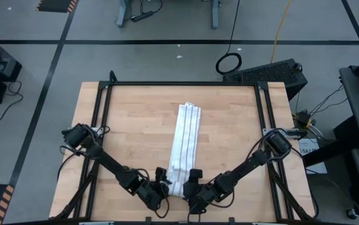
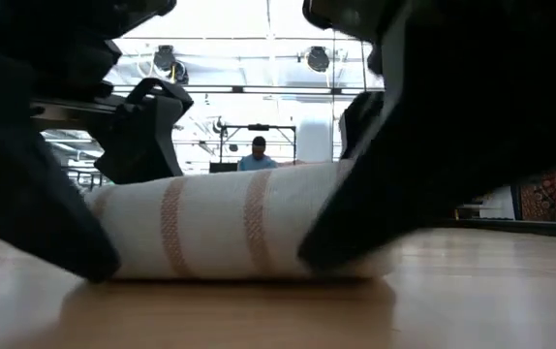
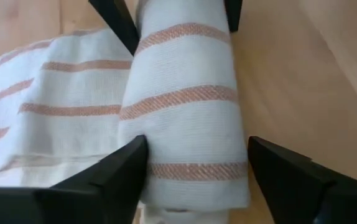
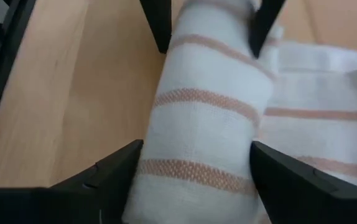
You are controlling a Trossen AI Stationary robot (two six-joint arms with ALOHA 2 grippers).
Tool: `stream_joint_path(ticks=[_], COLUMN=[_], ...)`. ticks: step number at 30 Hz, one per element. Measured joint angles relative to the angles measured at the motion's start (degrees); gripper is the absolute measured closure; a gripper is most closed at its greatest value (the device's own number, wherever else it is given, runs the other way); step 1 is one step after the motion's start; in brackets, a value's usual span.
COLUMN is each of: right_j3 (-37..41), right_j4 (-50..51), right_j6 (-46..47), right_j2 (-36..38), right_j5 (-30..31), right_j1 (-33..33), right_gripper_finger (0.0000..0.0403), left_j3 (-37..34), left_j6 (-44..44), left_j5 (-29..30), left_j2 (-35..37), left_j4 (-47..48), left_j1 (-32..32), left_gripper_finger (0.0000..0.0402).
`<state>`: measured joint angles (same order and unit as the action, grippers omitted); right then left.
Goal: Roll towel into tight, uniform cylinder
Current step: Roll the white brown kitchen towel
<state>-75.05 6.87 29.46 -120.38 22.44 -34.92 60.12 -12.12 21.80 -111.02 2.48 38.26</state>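
The towel (image 1: 186, 137), white with thin tan stripes, lies as a long narrow strip from the table's far middle toward its near edge. Its near end is wound into a roll (image 2: 230, 228) that rests on the wood (image 3: 185, 99) (image 4: 209, 106). My left gripper (image 1: 162, 189) (image 3: 194, 165) straddles the roll's left end. My right gripper (image 1: 194, 187) (image 4: 194, 168) straddles its right end. In the low view both dark hands flank the roll. My left gripper has its far-side finger (image 3: 125, 165) on the flat strip and against the roll's far side (image 3: 150, 140). The near-side finger (image 3: 278, 177) stands a sliver off the roll. The fingers slant down from the near left, along the roll. My right gripper takes the roll's right end between its two fingers: one (image 4: 119, 171) on the near side (image 4: 150, 155), one (image 4: 278, 177) on the far side where the flat strip begins. The fingers slant down from the near right, along the roll, which rests on the table.
The wooden tabletop (image 1: 129, 125) has bare room to the left and right of the strip, inside a black frame (image 1: 179, 83). Beyond the table are cables, a black case (image 1: 273, 72) and, in the low view, a person far off (image 2: 257, 155).
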Motion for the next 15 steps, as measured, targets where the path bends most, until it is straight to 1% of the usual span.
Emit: stream_joint_path(ticks=[4,9,13,15], right_j3=[0.0,0.0,0.0,0.0], right_j4=[2.8,7.3,8.5,8.4], right_j6=[-0.1,0.3,4.7,7.1], right_j2=[2.9,6.2,6.8,6.8], right_j5=[0.0,-0.2,0.3,2.8], right_j1=[-0.2,-1.6,-3.2,-4.1], right_gripper_finger=[0.0120,0.0095,0.0070,0.0063], left_j3=[0.0,0.1,0.1,0.1], left_j6=[-2.7,-5.6,-7.3,-8.3], left_j5=[-0.2,-2.2,-4.8,-7.1], left_j2=[0.0,0.1,0.1,0.2], left_j4=[-0.4,-0.5,-0.8,-0.9], left_j1=[-0.8,-2.4,-3.6,-4.3], left_gripper_finger=[0.0158,0.0191,0.0220,0.0236])
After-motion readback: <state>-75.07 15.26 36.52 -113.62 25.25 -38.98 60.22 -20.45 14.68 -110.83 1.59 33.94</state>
